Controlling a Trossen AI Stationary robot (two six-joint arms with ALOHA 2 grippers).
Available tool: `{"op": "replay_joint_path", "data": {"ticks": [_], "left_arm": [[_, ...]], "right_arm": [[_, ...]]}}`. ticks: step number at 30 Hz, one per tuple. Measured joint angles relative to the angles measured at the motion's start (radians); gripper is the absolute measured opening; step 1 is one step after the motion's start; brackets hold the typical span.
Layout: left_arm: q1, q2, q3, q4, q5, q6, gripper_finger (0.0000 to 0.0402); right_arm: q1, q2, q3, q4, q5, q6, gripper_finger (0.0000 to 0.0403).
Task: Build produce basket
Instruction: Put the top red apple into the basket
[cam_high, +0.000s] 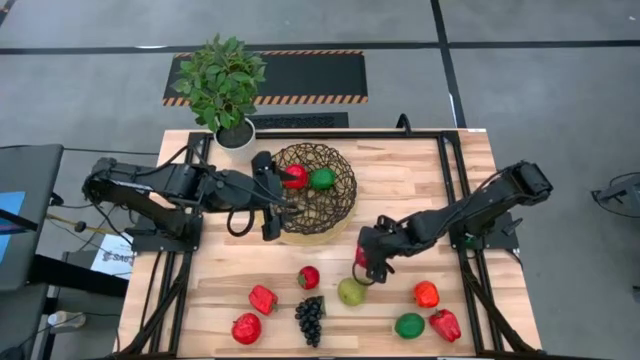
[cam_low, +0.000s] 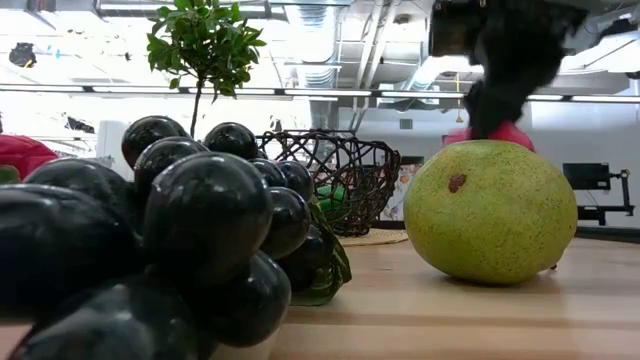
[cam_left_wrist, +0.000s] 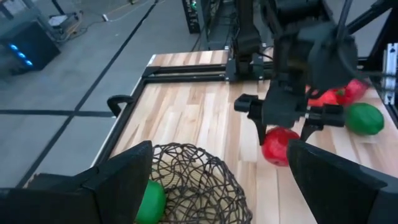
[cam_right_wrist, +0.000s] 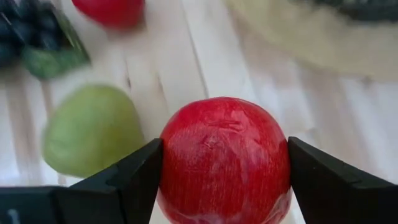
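Item 1, receptacle: round dark-brown woven wire basket (cam_high: 315, 190) on a tan base, standing toward the far edge of the light wooden worktop (cam_high: 420, 190), left of centre. I count two pieces inside: a red round fruit (cam_high: 295, 177) and a green round fruit (cam_high: 322, 179).

Item 2, right end effector (cam_high: 363, 262): closed on a glossy red apple-like toy fruit (cam_right_wrist: 225, 162), one finger pressed to each flank. I judge it lifted off the worktop, near the middle, between the basket and the near row of produce, so I read the step in hand as carrying this piece to the basket.

Item 3, left end effector (cam_high: 272, 200): at the basket's left rim, fingers spread wide, holding nothing.

Item 4, produce outstanding, along the near edge:
- yellow-green speckled pear (cam_high: 351, 291), just beside the right end effector;
- dark purple grape bunch (cam_high: 309, 319);
- small red round piece (cam_high: 308, 277);
- red pepper-like piece (cam_high: 262, 299);
- red round piece (cam_high: 246, 328) toward the near left corner;
- orange-red piece (cam_high: 427, 294);
- green round piece (cam_high: 409, 325);
- red piece (cam_high: 445, 324) toward the near right corner.

Item 5, non-task: white pot with a green leafy plant (cam_high: 226, 85) at the far left corner.

Progress, my judgement: two stowed, one in transit, eight left; early in the job.
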Motion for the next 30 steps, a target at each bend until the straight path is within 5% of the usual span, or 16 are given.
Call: {"op": "replay_joint_path", "data": {"ticks": [9, 16, 30], "left_arm": [[-0.028, 0.0, 0.0, 0.088, -0.027, 0.014, 0.0358], [-0.074, -0.013, -0.03, 0.405, 0.088, 0.108, 0.0357], [-0.01, -0.162, -0.647, 1.219, 0.279, 0.078, 0.0357]], "right_arm": [[0.008, -0.18, 0.001, 0.077, 0.176, -0.062, 0.031], [0.064, -0.337, 0.003, 0.313, 0.276, -0.273, 0.031], [0.108, -0.375, 0.002, 0.567, 0.301, -0.556, 0.0311]]}}
